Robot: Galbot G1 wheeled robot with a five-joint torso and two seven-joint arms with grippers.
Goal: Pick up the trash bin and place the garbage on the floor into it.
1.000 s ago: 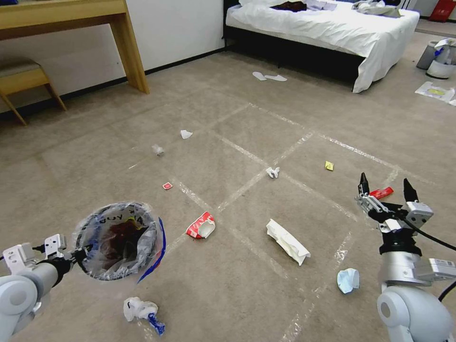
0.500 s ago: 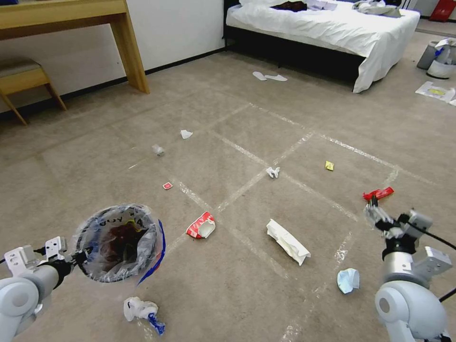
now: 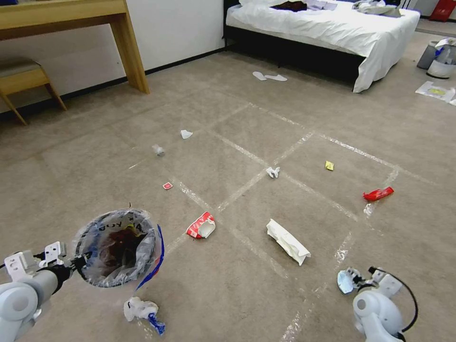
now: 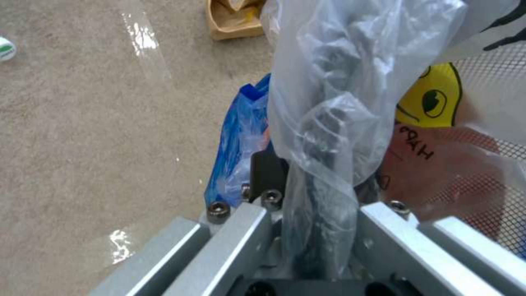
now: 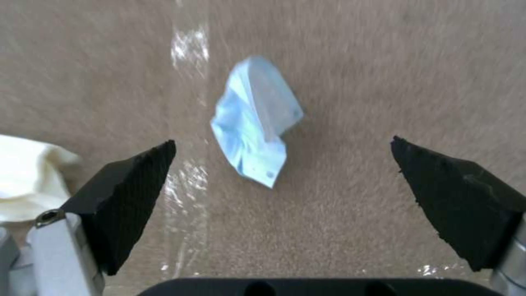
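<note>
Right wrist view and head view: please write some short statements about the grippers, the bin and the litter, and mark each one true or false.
1. The right gripper is open above the blue mask. True.
2. The mask is already pinched between the fingers. False: it lies on the carpet, apart from both.
3. The left gripper holds the trash bin off the floor. True.
4. The bin is empty. False: dark red litter lies in its bag.
5. The torn red cup lies inside the bin. False: it lies on the carpet, beside a tape strip.
</note>
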